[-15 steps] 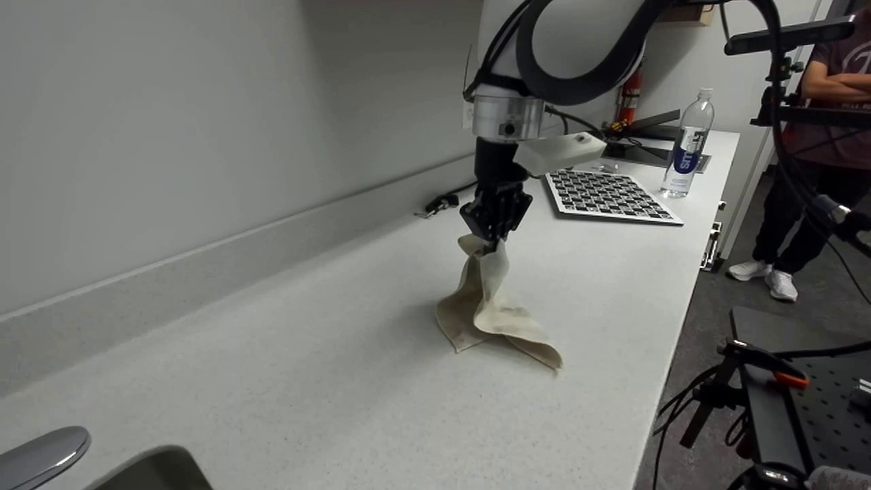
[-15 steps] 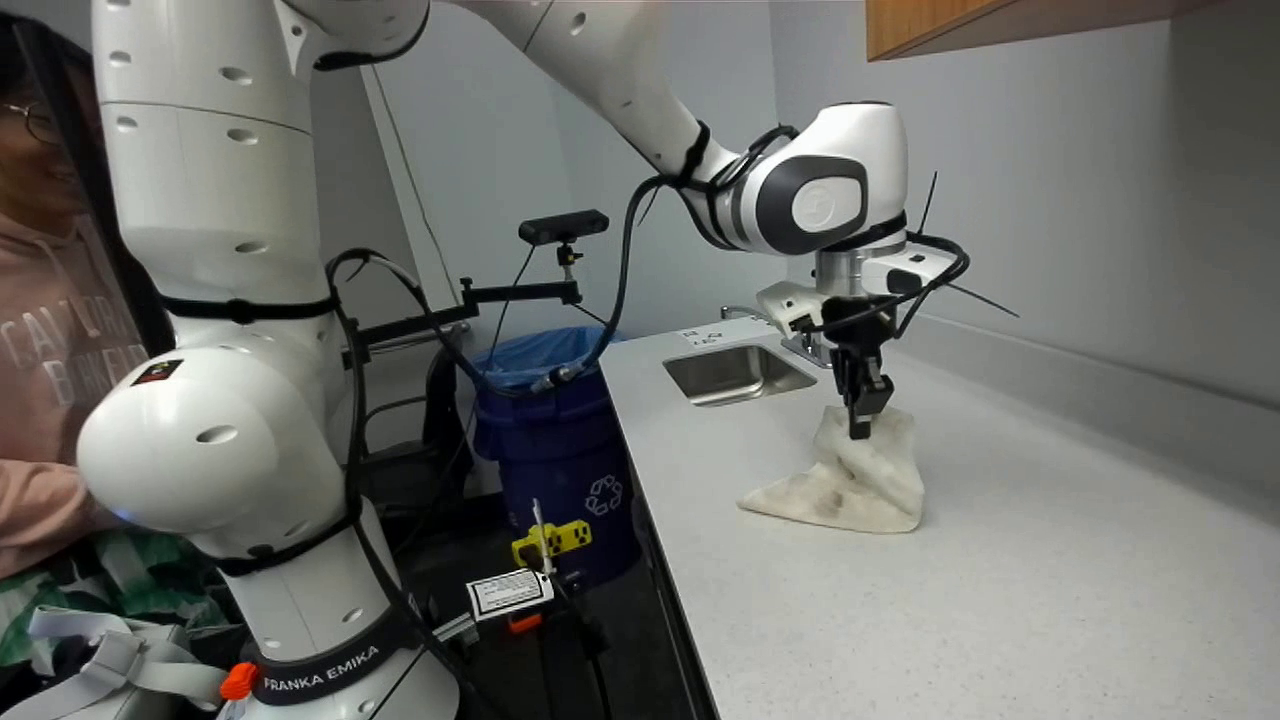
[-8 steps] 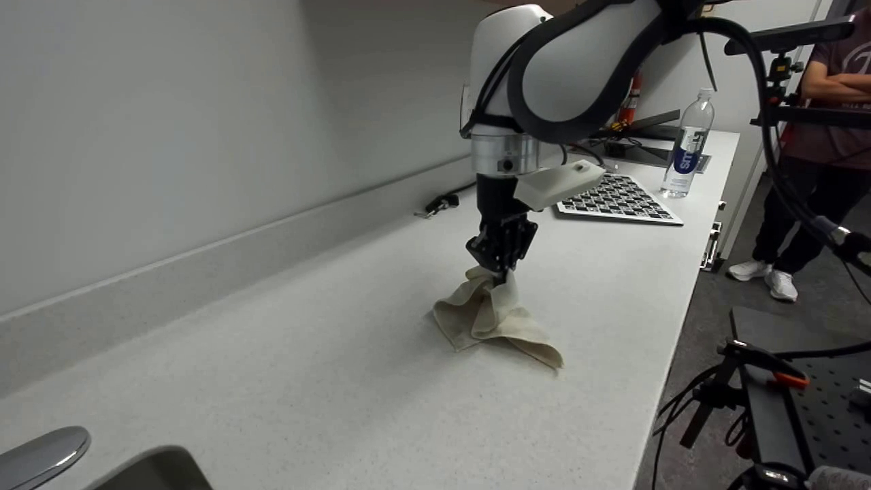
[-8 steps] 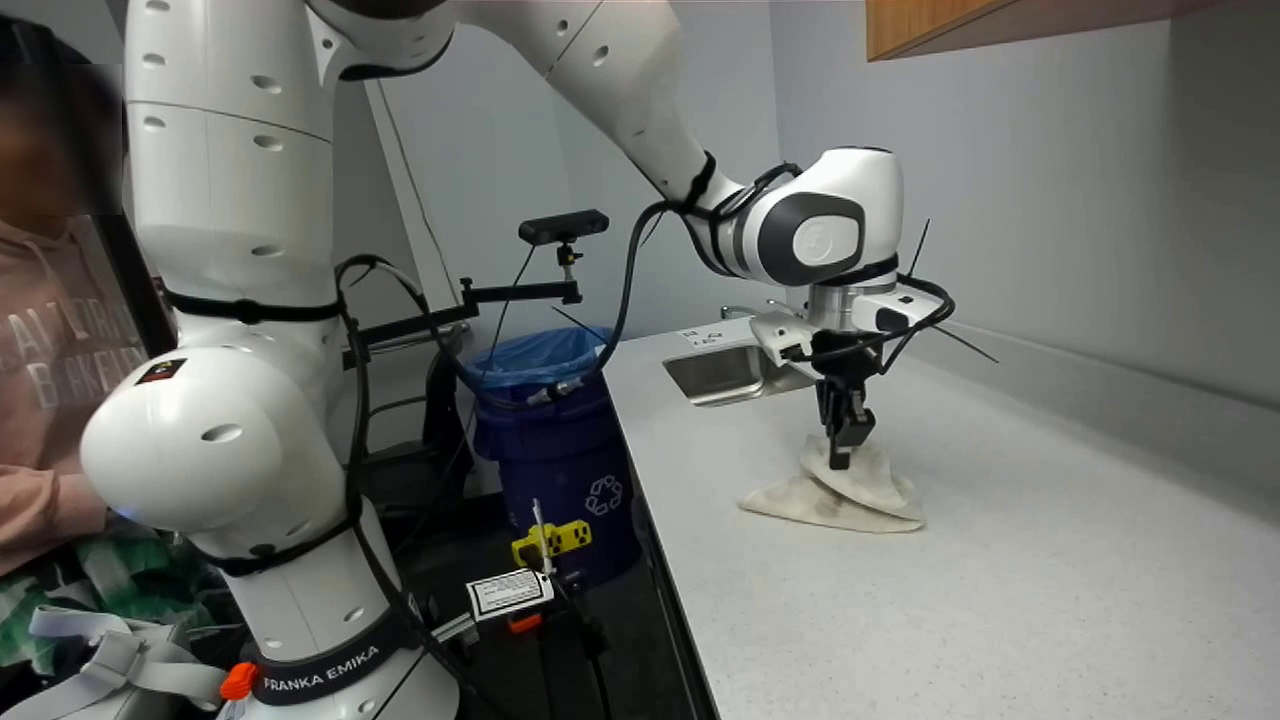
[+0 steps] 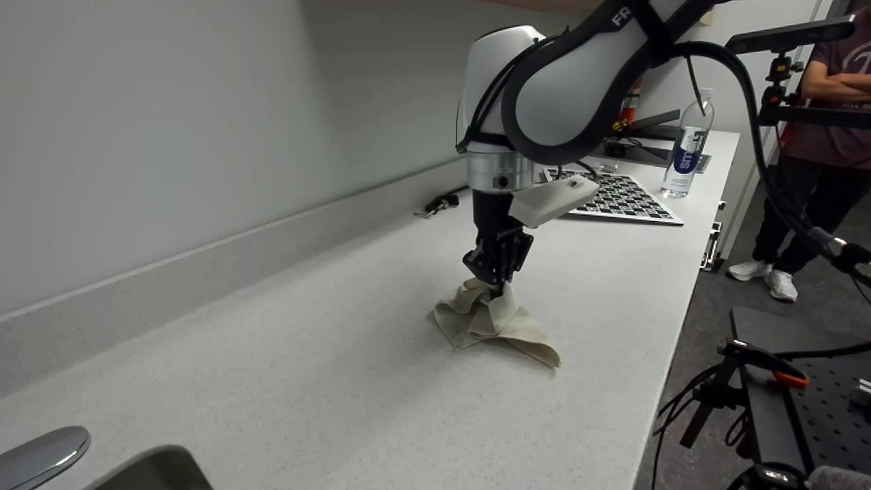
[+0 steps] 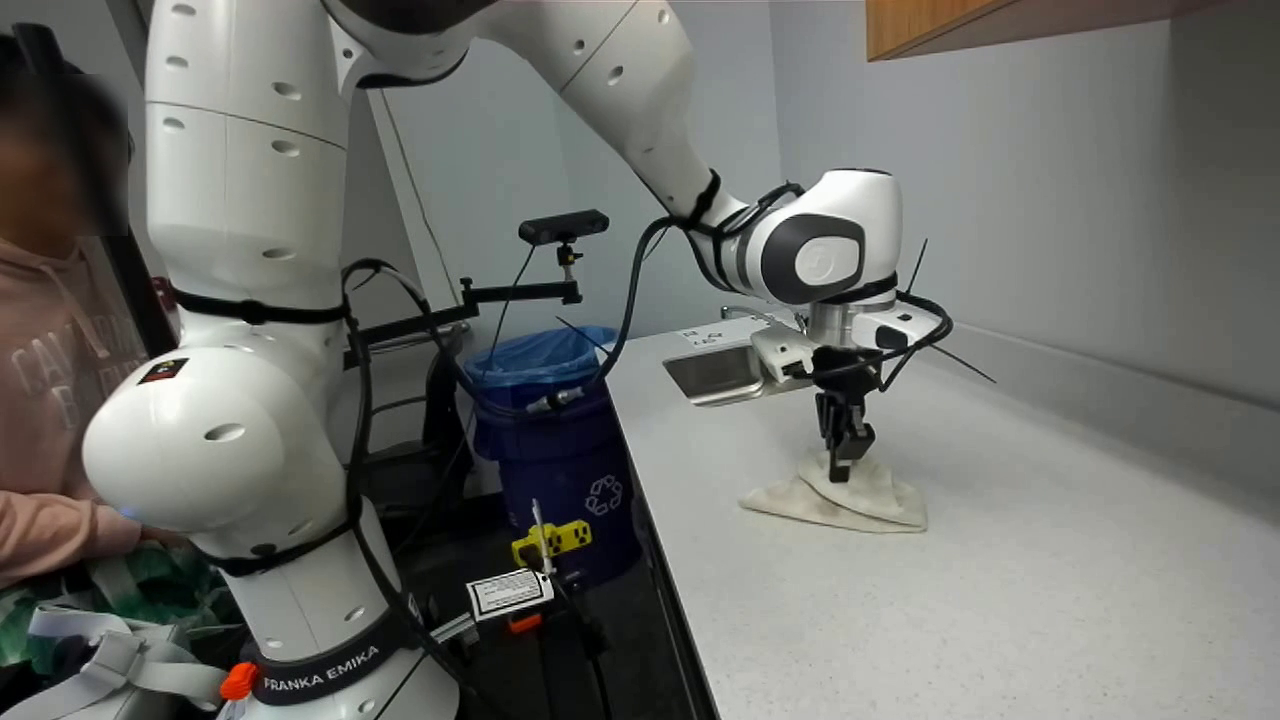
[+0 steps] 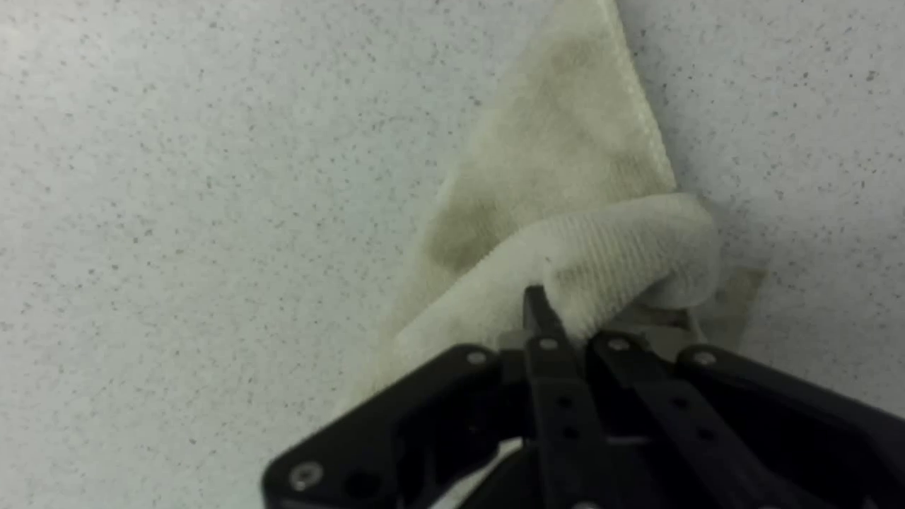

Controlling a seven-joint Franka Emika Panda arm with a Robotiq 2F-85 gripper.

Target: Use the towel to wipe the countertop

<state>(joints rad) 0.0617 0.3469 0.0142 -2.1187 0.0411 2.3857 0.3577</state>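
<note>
White-grey and finely speckled, the counter (image 5: 326, 395) runs along a plain grey wall (image 5: 170, 136), a low ledge (image 5: 177, 292) rising where the 2 meet. The towel (image 6: 888, 500), cream with darker patches, lies on the counter between the sink (image 6: 712, 380) and the checkered board (image 5: 622, 197), apart from both the ledge and the front edge, bunched in raised folds with 1 corner spread flat. The gripper (image 6: 840, 472) points down into the folds, its 2 fingers (image 7: 562, 403) clamped on the towel. A clear bottle (image 5: 686, 156) stands upright just beside the board; a small black object (image 5: 444, 202), hard to make out, lies near the ledge. Farther back, partly hidden by the arm (image 6: 245, 200), is a red object (image 5: 631, 102). In an exterior view a wooden cabinet (image 6: 950, 25) hangs above the counter. Off the front edge stands a blue bin (image 6: 550, 455) with a recycling mark, lined with a blue bag (image 6: 540, 360). A person in maroon (image 5: 830, 153) stands on the dark floor (image 5: 714, 292), arms folded; a person in pink (image 6: 50, 390), face blurred, is partly behind the arm.
</note>
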